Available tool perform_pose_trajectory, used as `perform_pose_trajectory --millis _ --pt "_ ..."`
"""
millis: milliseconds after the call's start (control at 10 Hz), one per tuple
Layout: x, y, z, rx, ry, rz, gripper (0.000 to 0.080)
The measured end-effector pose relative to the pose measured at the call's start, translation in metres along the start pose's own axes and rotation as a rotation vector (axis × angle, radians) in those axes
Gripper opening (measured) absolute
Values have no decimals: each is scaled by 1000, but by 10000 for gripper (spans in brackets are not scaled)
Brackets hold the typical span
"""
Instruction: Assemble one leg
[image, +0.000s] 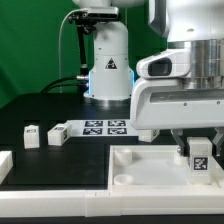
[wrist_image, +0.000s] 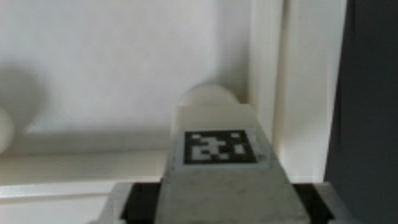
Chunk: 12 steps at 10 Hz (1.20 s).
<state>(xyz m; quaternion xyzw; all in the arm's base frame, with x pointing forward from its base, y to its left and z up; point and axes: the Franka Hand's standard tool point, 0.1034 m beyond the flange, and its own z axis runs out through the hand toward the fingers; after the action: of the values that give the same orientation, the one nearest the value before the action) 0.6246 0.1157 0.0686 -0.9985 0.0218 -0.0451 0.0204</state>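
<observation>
My gripper is shut on a leg, a stubby white post with a black-and-white tag. It holds the leg upright over the right near corner of the white tabletop. In the wrist view the leg fills the middle between my dark fingers, its tip close to the tabletop's raised rim. I cannot tell whether the tip touches the tabletop. Two more legs lie on the black table at the exterior view's left.
The marker board lies behind the tabletop, in front of the robot base. Another white part sits at the far left edge. A corner hole shows in the tabletop's left near corner.
</observation>
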Motion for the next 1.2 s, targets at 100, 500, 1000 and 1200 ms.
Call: perform_pose_trajectory --millis 100,500,1000,1200 --pt "0 0 0 1 0 16 289" --pt "-1 3 0 -3 16 381 289" --pt "-5 35 -2 -74 48 822 303" --pt "-5 38 -2 -81 48 828 308"
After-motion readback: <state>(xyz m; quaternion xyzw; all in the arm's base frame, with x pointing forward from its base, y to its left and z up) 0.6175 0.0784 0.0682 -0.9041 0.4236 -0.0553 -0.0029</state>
